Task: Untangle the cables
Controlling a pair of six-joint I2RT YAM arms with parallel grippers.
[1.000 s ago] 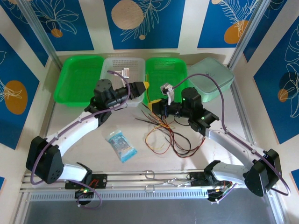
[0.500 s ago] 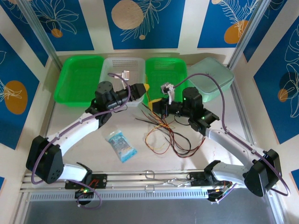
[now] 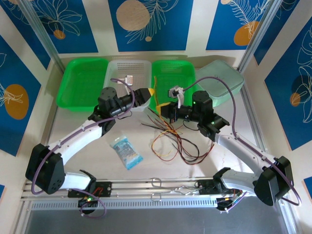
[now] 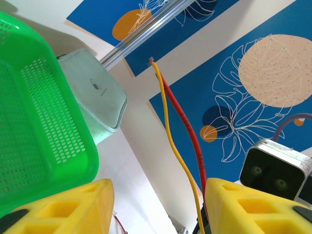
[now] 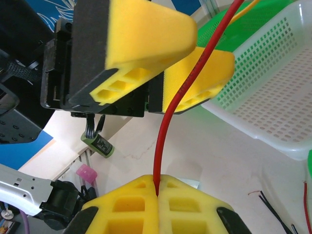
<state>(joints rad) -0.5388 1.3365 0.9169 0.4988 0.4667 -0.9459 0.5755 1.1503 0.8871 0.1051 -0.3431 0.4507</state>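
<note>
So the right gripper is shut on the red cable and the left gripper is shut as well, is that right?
Not quite: the left gripper is open, its fingers apart in the left wrist view with the red cable running between them. The right gripper is indeed shut on the red cable.

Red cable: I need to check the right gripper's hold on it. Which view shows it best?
Right wrist view: the red cable runs straight into the right gripper's shut fingers. The left wrist view shows its upper stretch beside a yellow cable; the top view shows it too thin to judge.
</note>
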